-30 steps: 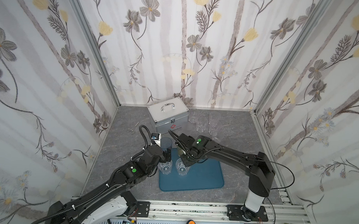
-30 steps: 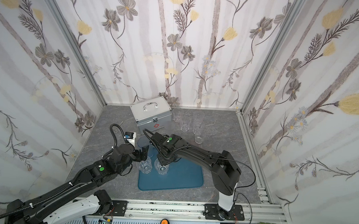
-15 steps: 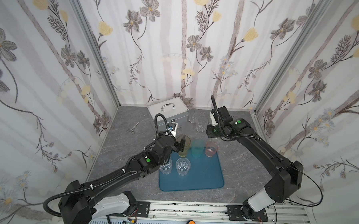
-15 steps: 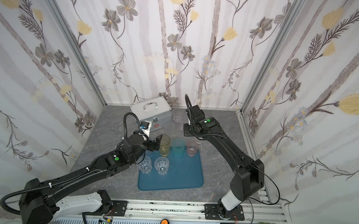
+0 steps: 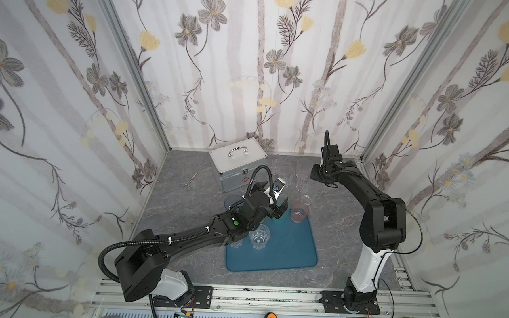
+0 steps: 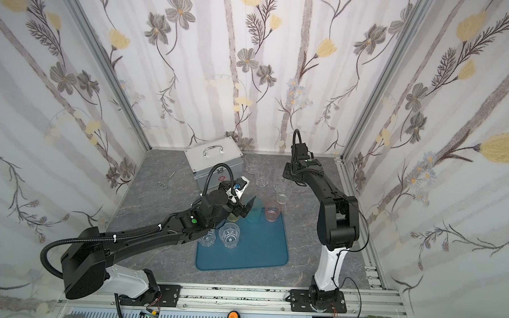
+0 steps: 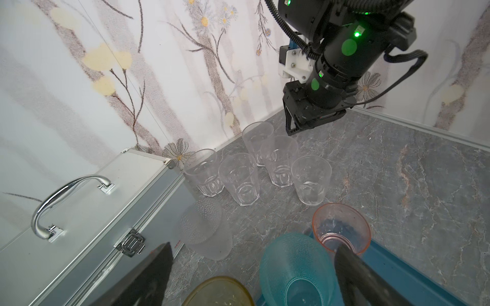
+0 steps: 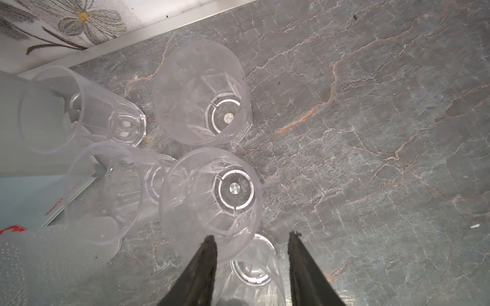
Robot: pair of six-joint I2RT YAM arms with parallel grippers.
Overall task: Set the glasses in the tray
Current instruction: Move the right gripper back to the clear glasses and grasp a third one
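On the grey tabletop, in a top view, the tray (image 5: 290, 253) lies near my bases. Two placed tumblers (image 5: 259, 238) stand on its left side and the pink glass (image 5: 299, 212) at its far rim. The blue glass (image 5: 232, 201) stands off the tray beside my left arm, and the silver case (image 5: 238, 168) sits behind. In a top view, my left claw (image 6: 246, 208) hovers above the teal glass (image 6: 253, 214) and the yellow glass (image 6: 233, 218), both apparently just inside the tray's far edge, while my right claw (image 6: 289, 173) hangs over the loose tumblers (image 6: 262, 177) near the back wall. Left wrist view: my left claw (image 7: 253, 247) stands wide apart and holds nothing. Five loose tumblers and what seems a frosted dimpled glass (image 7: 204, 230) wait on bare table beyond the tray. Right wrist view: my right claw (image 8: 252, 236) is partly spread above the loose tumblers and clamped on nothing. By my judgement, five glasses are placed and about seven remain, so the task is somewhat under half done.
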